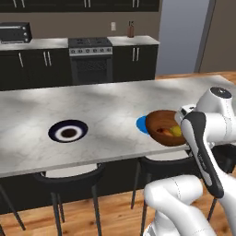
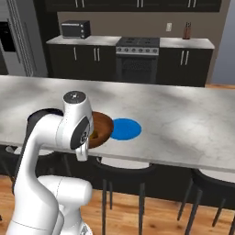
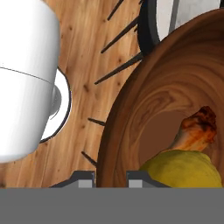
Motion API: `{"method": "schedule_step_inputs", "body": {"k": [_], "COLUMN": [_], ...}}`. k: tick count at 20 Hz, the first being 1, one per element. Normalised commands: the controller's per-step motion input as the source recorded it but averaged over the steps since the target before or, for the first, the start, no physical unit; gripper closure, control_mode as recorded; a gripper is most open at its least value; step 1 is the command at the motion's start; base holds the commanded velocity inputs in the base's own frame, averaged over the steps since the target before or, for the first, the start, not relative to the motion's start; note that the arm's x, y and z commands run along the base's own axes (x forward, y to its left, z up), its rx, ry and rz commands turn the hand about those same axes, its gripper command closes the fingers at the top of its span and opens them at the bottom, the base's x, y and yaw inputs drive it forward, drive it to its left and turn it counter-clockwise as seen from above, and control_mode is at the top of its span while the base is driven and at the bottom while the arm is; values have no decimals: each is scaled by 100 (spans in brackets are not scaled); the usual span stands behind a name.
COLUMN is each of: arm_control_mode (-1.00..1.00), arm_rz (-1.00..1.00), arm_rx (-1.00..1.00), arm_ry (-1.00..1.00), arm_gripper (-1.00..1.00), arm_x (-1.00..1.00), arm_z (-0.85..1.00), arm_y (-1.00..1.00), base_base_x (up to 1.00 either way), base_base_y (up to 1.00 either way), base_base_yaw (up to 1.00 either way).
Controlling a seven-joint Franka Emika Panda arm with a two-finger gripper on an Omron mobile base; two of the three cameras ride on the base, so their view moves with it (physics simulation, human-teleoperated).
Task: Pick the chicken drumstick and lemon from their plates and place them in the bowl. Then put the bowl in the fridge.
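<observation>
The claw [image 3: 110, 178] was clamped shut on the near rim of the round brown wooden bowl [image 3: 131, 113]. Just beyond it inside lay the yellow lemon [image 3: 181, 168] and reddish-brown chicken drumstick [image 3: 197, 129]. Loading appeared complete; carrying the bowl level to the fridge was the likely next requirement.

No readable text, label or number anywhere.

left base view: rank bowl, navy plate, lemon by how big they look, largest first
1. bowl and navy plate: similar apparent width. The arm covers the bowl's right side, and it looks lifted off the counter, so I won't rank them.
2. lemon: clearly smallest, a yellow spot inside the bowl.
</observation>
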Motion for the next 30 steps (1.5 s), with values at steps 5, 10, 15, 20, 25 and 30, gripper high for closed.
{"method": "schedule_step_inputs", "body": {"k": [5,10,15,20,25,30], "arm_control_mode": [100,100,100,100,100,100], "arm_rz": [0,0,0,0,0,0], "arm_rx": [0,0,0,0,0,0], "arm_ry": [0,0,0,0,0,0], "arm_gripper": [100,100,100,100,100,100], "arm_x": [0,0,0,0,0,0], "arm_z": [0,0,0,0,0,0], "arm_y": [0,0,0,0,0,0], "base_base_x": [0,0,0,1,2,4], "base_base_y": [94,94,94,94,94,94], "base_base_yaw": [0,0,0,0,0,0]}}
